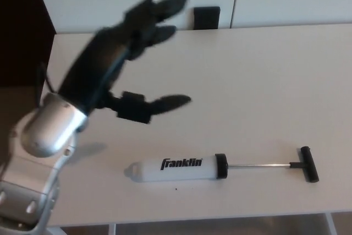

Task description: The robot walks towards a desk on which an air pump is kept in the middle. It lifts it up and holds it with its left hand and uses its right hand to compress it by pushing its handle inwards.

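Blurred left robot hand (129, 59) above pump (220, 166)

Air pump (181, 167) on desk (247, 81), robot hand (124, 53) seemingly above.

Matt white desk (247, 81), glossy plastic air pump (181, 168), shiny metal rod (258, 164)

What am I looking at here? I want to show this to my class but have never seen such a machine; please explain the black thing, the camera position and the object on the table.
The picture comes from a camera on a humanoid robot's head, looking down at a white desk. The black shape is the left robot hand, a thumb and two thick fingers, spread open and holding nothing, on a silver wrist. On the desk lies an air pump, white barrel marked Franklin, with its black T-handle pulled out on a thin metal rod. The right robot hand is out of view.
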